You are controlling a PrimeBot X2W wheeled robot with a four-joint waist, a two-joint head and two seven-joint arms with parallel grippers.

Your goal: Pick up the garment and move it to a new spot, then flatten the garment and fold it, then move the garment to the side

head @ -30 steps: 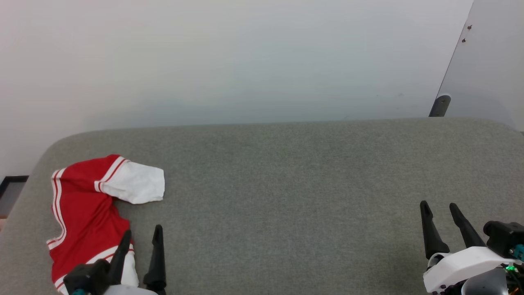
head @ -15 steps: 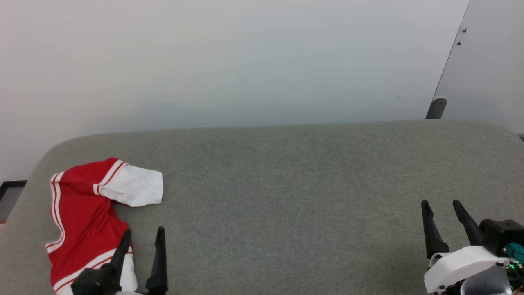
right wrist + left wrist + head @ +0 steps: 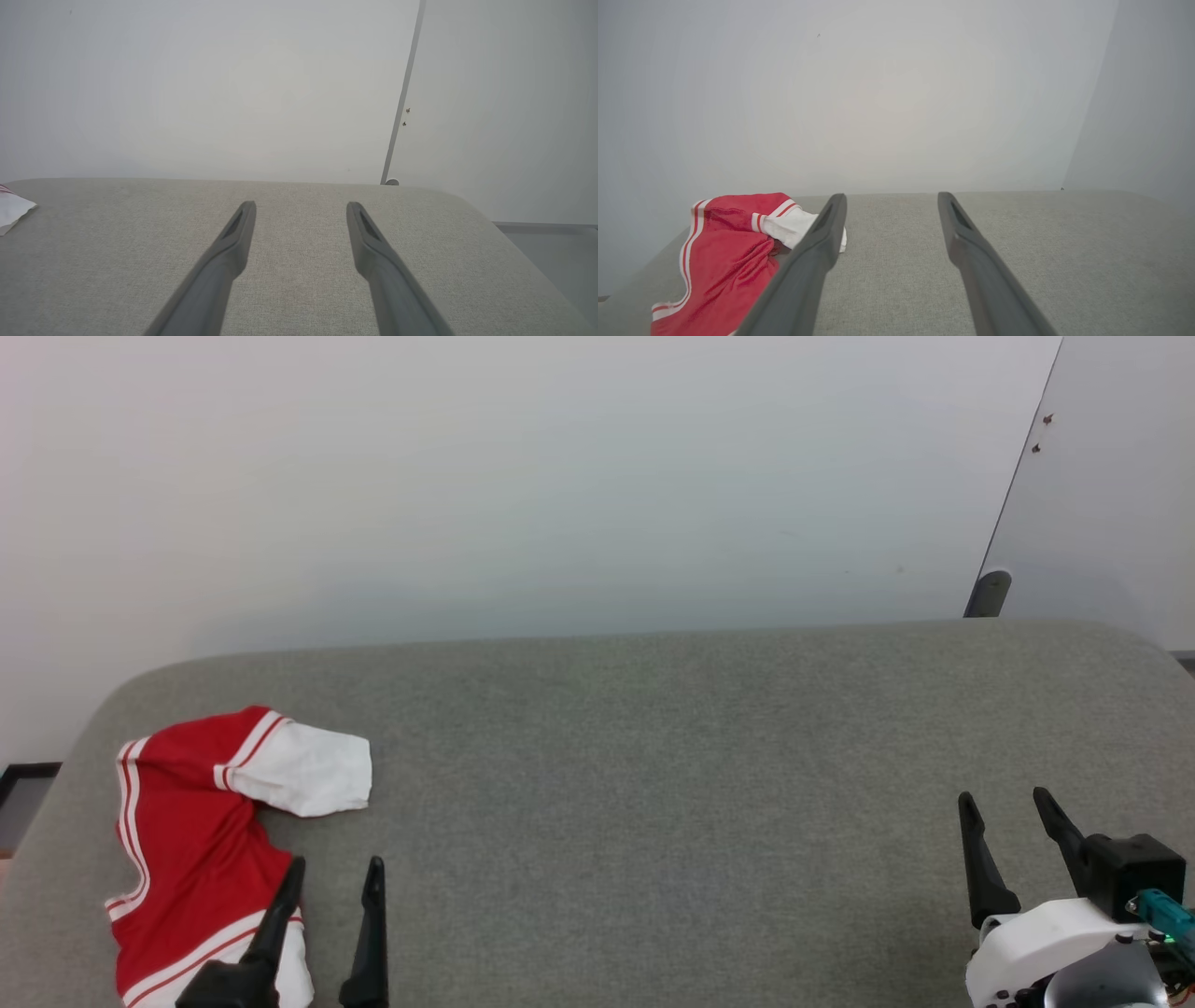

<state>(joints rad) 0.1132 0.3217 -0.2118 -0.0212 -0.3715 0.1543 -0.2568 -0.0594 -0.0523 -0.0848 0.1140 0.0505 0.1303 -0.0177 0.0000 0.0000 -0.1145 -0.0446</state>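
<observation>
Garment [image 3: 191, 845] — red, white-sleeved, stripe-trimmed

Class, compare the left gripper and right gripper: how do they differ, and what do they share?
The left gripper is beside the garment, one finger overlapping it in the head view; the right gripper is over bare cushion, far from it. The left's visible housing is dark; the right's mostly white. Both are open.

**Grey padded surface [image 3: 653, 756] carrying one garment [image 3: 187, 840]**

I'm looking at a fabric-covered padded surface with rounded far corners, stretching from left to right. At its near left end the garment lies crumpled. It is red cloth with white-and-red striped trim, and one white sleeve is spread toward the right.
</observation>
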